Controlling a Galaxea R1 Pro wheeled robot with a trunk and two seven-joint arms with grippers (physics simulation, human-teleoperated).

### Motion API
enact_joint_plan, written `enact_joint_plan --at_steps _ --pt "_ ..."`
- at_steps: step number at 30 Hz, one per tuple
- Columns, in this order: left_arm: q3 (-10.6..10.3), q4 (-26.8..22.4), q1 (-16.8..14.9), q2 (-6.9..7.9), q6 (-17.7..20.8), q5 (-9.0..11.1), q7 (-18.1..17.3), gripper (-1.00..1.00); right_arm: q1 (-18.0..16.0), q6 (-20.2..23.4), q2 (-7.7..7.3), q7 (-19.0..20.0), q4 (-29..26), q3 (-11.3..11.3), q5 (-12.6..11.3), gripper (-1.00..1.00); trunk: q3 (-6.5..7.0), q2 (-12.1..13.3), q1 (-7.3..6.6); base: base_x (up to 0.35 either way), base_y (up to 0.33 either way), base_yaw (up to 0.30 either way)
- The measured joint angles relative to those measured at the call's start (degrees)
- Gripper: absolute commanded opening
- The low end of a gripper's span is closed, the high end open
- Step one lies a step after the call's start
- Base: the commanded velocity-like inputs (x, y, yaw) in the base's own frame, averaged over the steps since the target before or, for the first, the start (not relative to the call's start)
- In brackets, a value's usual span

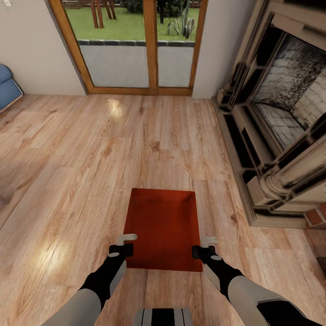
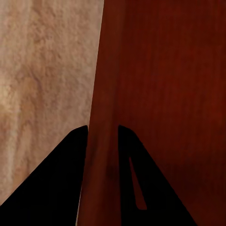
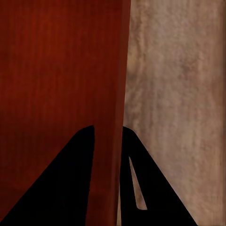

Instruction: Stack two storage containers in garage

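An orange-red storage container (image 1: 164, 226), its inside finely ribbed in darker red streaks, contrasts with a light wood-plank floor (image 1: 90, 158) of honey and tan grain marked by pale glare patches. The left tool (image 1: 123, 245) and right tool (image 1: 204, 246) are black with pale grey fingertips, on arms of black and light grey. The glass doors (image 1: 136, 45) carry warm orange-brown wood frames, with green grass beyond. The fireplace (image 1: 276, 117) shows beige carved stone, dark recesses and mottled grey-white brick, with red brick at its base. A blue sofa (image 1: 8, 88) meets the cream wall (image 1: 31, 50).
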Motion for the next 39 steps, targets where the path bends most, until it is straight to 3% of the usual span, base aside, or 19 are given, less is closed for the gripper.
enact_joint_plan --at_steps 39 --pt "0.2 -0.4 0.0 -0.15 -0.2 -0.6 0.0 -1.0 0.0 -0.1 -0.13 0.1 -0.6 0.2 -0.2 -1.0 7.0 15.6 -8.57 0.0 0.0 0.0"
